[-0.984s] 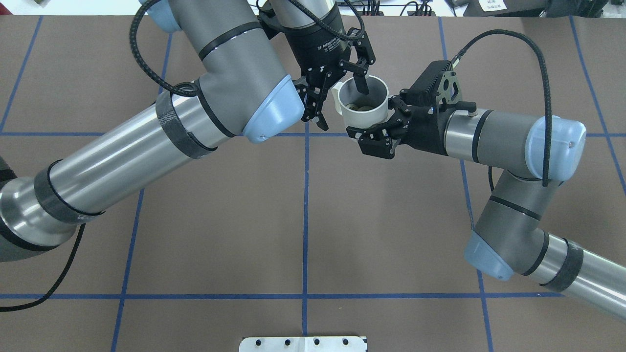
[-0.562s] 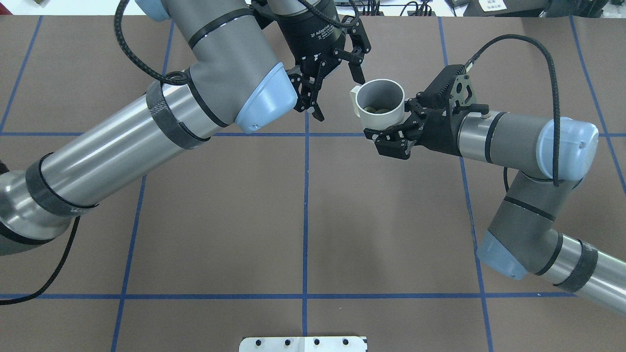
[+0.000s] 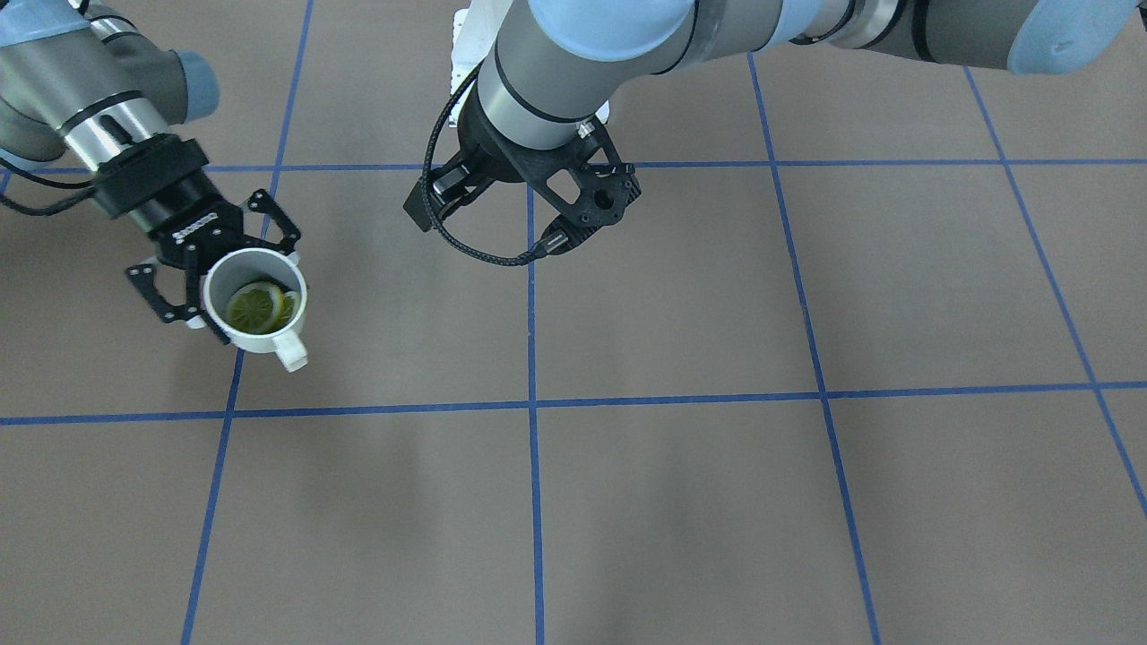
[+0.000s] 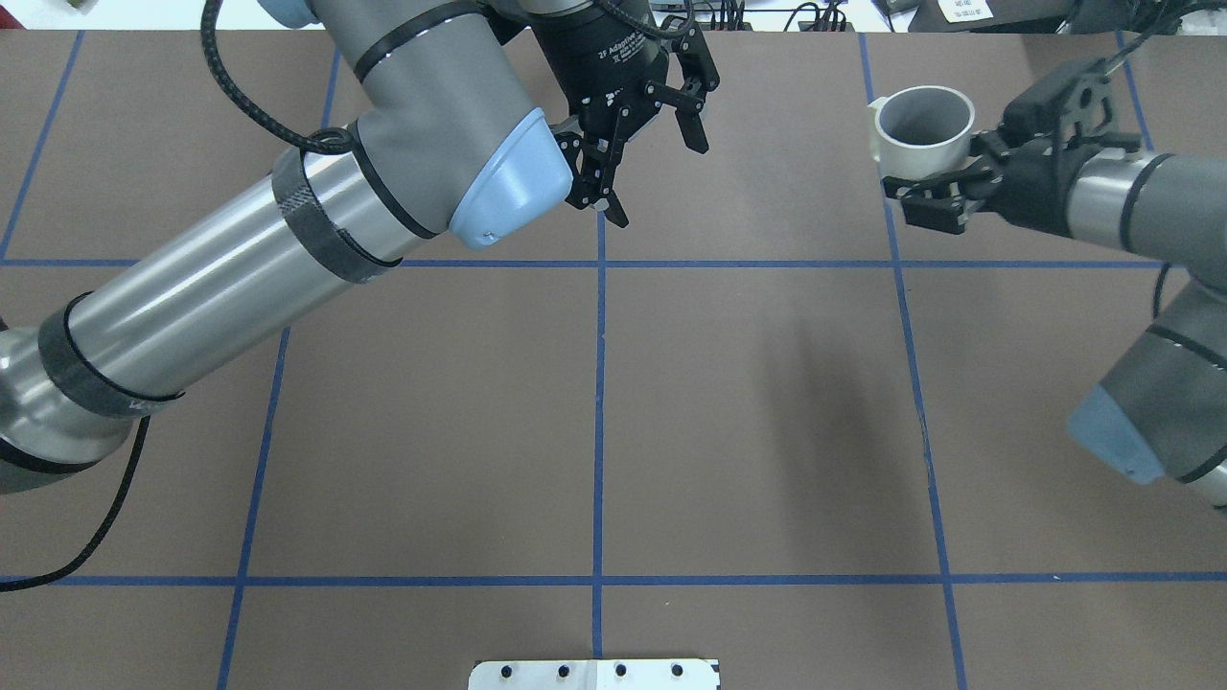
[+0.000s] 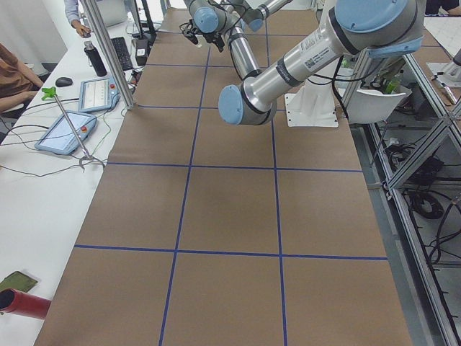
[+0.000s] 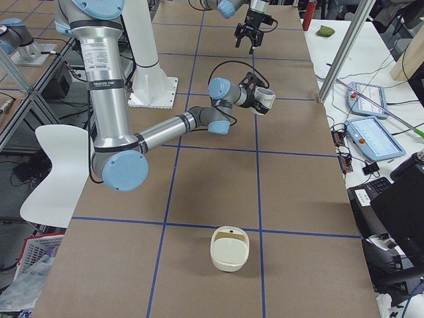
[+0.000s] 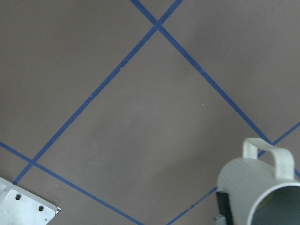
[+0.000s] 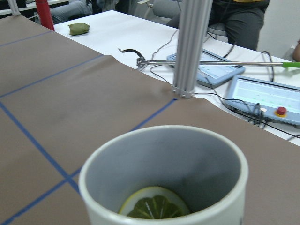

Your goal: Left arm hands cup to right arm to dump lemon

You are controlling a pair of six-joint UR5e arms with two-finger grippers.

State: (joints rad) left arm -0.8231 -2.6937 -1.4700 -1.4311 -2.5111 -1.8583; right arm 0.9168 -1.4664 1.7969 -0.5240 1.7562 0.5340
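Note:
The white cup point(image 4: 911, 153) is upright in my right gripper point(image 4: 928, 161), whose fingers are shut on its wall, at the far right of the table. Its handle points left in the overhead view. The lemon point(image 3: 255, 307) slices lie inside the cup and also show in the right wrist view point(image 8: 154, 206). The front view shows the cup point(image 3: 269, 345) and the right gripper point(image 3: 219, 262) at its left. My left gripper point(image 4: 647, 163) is open and empty at the far middle, well apart from the cup. The left wrist view shows the cup point(image 7: 255, 180) at bottom right.
Blue tape lines divide the brown table. A white metal plate point(image 4: 594, 674) lies at the near edge. A cream basket-like container point(image 6: 228, 248) sits at the table's right end. Tablets point(image 6: 371, 99) and cables lie on the operators' side past the far edge.
My left gripper has barely moved. My right gripper has carried the cup far to the right and away from the robot.

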